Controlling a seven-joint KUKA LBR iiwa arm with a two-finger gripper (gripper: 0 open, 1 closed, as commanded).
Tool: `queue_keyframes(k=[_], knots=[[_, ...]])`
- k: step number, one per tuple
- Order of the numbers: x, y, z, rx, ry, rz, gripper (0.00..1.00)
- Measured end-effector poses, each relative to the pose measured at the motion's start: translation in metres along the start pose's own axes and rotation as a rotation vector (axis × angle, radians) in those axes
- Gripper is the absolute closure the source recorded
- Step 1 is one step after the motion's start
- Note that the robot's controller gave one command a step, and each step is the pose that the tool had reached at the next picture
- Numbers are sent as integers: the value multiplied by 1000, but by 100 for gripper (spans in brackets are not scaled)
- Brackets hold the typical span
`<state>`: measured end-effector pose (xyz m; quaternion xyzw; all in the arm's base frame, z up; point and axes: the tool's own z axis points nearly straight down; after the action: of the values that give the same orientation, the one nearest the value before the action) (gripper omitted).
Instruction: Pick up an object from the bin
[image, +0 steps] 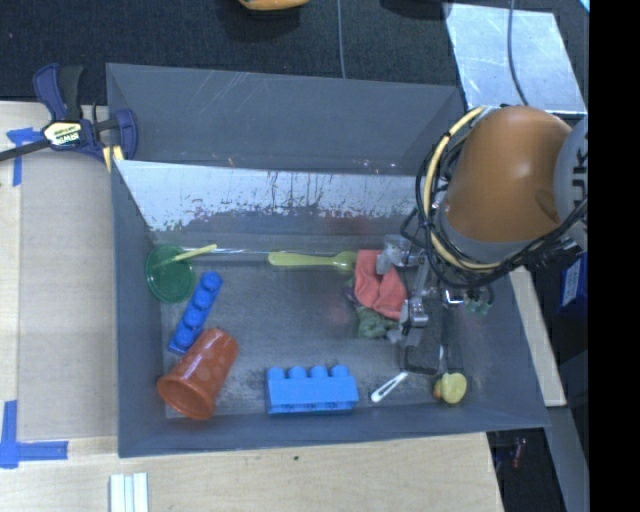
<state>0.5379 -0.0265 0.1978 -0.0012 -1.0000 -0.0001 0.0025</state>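
Observation:
My gripper (416, 312) hangs low in the right part of the bin, beneath the arm's orange dome. It sits right beside a crumpled red cloth-like thing (379, 284), at that thing's right edge. A small dark green thing (371, 325) lies just below the red one, left of the gripper. Below the gripper, near the front wall, lie a small white stick-like piece (388, 388) and a small yellow lump (451, 388). Whether the gripper touches the red thing is hidden by its own body.
A yellow-green spoon (312, 261) lies along the back. At the left are a green round lid (170, 273), a narrow blue brick (196, 312) and an orange-red cup (199, 373) on its side. A wide blue brick (311, 388) rests at the front.

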Motion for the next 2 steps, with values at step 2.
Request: queue_keyframes(k=[2], knots=[[-17, 5, 63, 0, -14, 73, 0]])
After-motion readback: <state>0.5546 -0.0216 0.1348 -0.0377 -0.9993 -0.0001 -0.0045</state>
